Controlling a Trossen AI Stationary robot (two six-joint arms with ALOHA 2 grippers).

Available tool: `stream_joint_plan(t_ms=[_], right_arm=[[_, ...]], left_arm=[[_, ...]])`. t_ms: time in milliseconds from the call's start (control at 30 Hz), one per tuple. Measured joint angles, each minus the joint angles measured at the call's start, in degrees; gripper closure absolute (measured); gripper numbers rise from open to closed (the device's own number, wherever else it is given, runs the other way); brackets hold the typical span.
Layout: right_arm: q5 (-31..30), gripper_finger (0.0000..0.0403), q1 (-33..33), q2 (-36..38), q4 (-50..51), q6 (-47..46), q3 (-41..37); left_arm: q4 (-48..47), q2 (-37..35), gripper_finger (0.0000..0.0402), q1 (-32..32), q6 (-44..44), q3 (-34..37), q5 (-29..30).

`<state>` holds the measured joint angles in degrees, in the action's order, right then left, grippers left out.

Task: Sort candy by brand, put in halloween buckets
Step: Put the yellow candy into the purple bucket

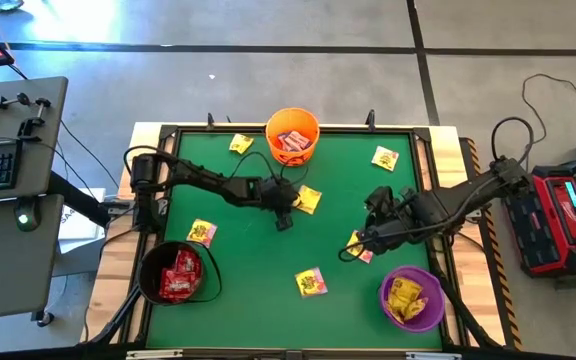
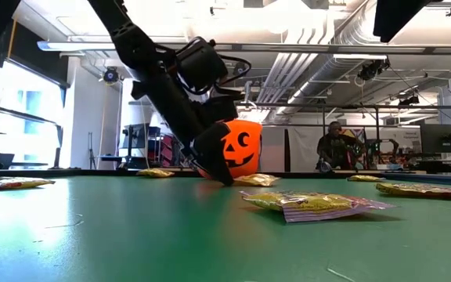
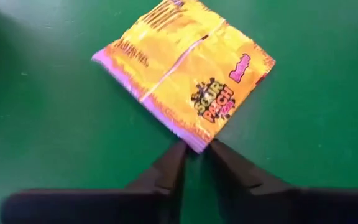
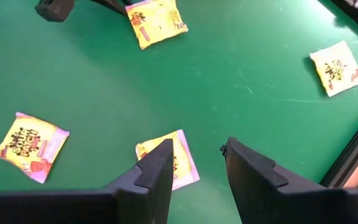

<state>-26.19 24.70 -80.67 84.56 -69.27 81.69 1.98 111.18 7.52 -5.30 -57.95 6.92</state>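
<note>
Left wrist view is showing the left gripper [image 3: 196,148] with its two dark fingers drawn in on the corner of a yellow candy packet [image 3: 182,65], a flat shiny wrapper with a pink sealed edge and dark lettering, lying on the green table [image 3: 36,124]; the tips are closing around that corner. From above, this packet is lying just below the orange bucket [image 1: 292,135], which is holding red-and-white wrapped pieces at the table's far edge. The right gripper [image 4: 194,155] is hanging with its fingers spread, apart from any packet, over a second yellow packet [image 4: 178,160] on the right half of the mat, near the purple bucket [image 1: 412,298], which is carrying yellow packets. The black bucket [image 1: 178,272], full of red packets, is sitting at the near left corner. More yellow packets are lying scattered flat across the green surface, well apart from one another. Beyond the table, the low view is showing a bright workshop with ceiling ducts, windows at the left, and a person [image 2: 333,146] standing far behind.
</note>
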Motion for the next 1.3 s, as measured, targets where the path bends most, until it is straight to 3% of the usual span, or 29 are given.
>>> stream_joint_plan(t_ms=[133, 700, 1033, 1300], right_arm=[[-0.55, 0.0269, -0.94, 0.01, 0.00, 0.78, 0.00], [-0.68, 0.0269, -1.54, 0.01, -0.22, 2.94, 0.00], [-1.21, 0.0269, -1.57, -0.01, -0.40, 3.71, 0.00], [-3.03, 0.0269, -1.57, 0.01, -0.40, 3.59, 0.00]], left_arm=[[0.15, 0.00, 0.0393, 0.36, 0.09, 0.00, 0.09], [-1.18, -2.47, 0.0399, 0.45, 3.21, 0.04, -3.68], [-1.98, -2.47, 0.0319, 0.03, 10.49, 0.02, -5.77], [-1.41, -2.47, 0.0243, -0.91, 10.99, 0.02, -5.75]])
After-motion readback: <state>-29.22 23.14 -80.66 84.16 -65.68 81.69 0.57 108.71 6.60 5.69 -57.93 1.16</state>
